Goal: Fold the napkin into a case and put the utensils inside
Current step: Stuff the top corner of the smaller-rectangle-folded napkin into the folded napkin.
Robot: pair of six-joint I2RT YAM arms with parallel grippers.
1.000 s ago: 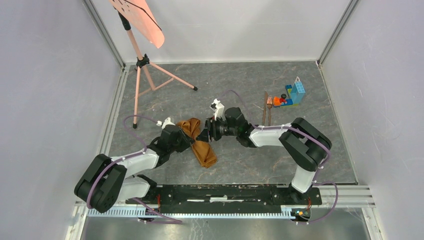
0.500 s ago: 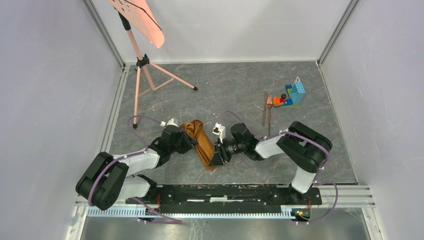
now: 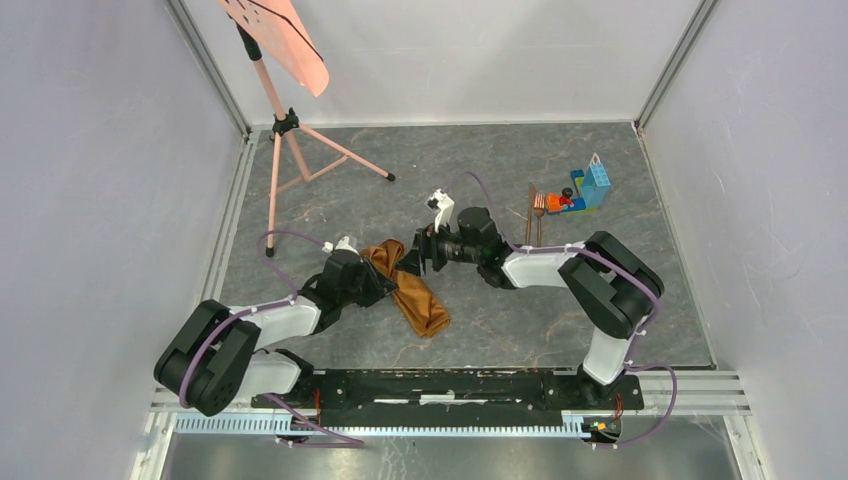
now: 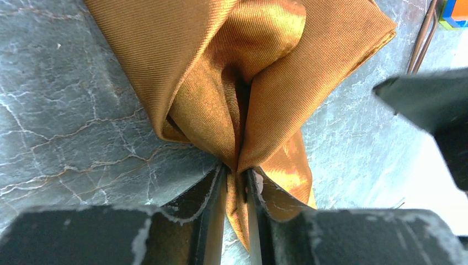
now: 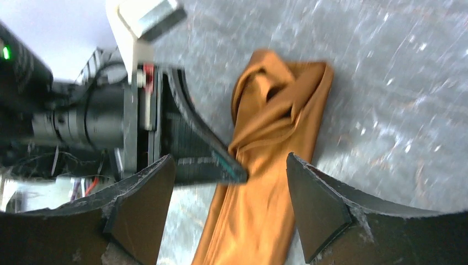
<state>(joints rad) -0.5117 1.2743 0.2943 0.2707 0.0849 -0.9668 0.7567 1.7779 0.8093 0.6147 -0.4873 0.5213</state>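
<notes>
On the grey marbled table (image 3: 480, 160) we found the rust-orange napkin (image 3: 418, 303) bunched into a rumpled strip between the arms, not yet a case. Our left gripper (image 3: 383, 283) pinched a gathered fold, likely to anchor it. Our right gripper (image 3: 424, 254) hovered wide and empty beside its far end. The fork (image 3: 540, 207) and knife-like stick (image 3: 530, 215) lay side by side, by the toy bricks (image 3: 585, 190).

Bare surface (image 3: 520, 320) lies open right of the napkin (image 3: 410, 295); the left tool (image 3: 378, 283) blocks its left (bricks (image 3: 585, 190) crowd the utensils' (image 3: 534, 215) right side, stand (image 3: 285, 150) far left).
</notes>
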